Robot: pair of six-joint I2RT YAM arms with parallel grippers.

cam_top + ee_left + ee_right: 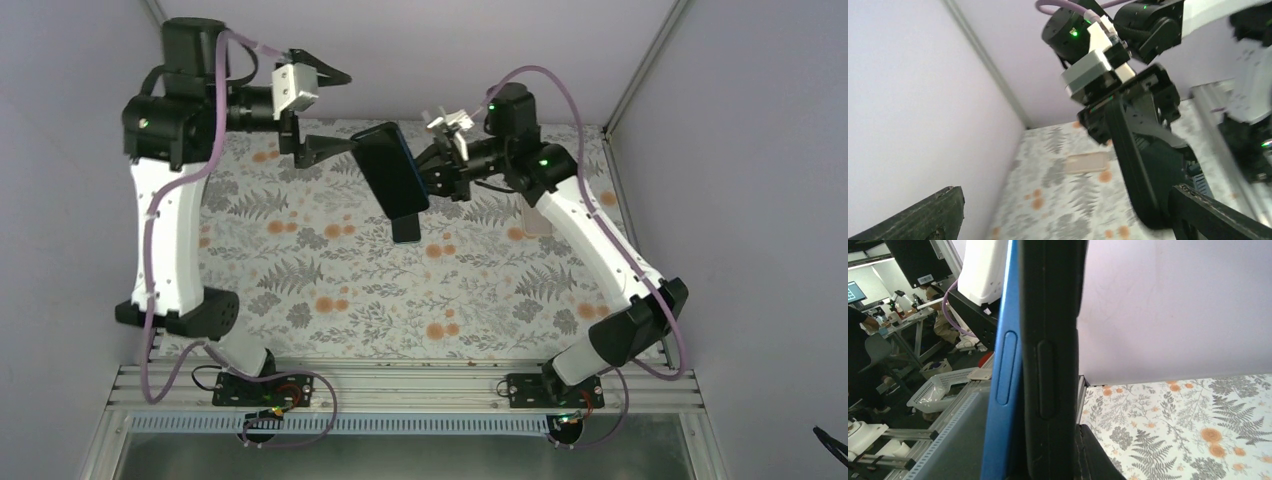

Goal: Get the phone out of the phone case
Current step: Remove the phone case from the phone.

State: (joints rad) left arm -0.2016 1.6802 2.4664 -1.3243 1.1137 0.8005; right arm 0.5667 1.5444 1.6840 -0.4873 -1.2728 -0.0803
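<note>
Top external view: both arms are raised over the floral table [330, 270]. The right gripper [432, 170] is clamped on one long edge of the dark phone case [392, 172] and holds it in the air above the middle of the table, tilted, with its lower end pointing toward the near side. The left gripper [352, 110] comes in from the left with its jaws spread wide. The lower finger's tip is right at the case's upper left edge, and the upper finger is well clear above it. A pale rectangle [537, 222] lies flat on the table, partly under the right arm.

Left wrist view: the two dark fingers [933, 215] sit far apart at the bottom corners of the picture, plainly open. The case hangs as a dark slab from the right gripper, close against the right-hand finger — I cannot tell whether they touch. The pale rectangle lies on the cloth beyond.

Right wrist view: this one is edge-on and very close. The blue side of the phone [1004, 365] with its long button stands upright, pressed against the black case wall, which has its own raised button cover. Whether the phone is fully seated I cannot tell. A dark finger pad [1093, 455] presses the case from the right at the bottom.
</note>
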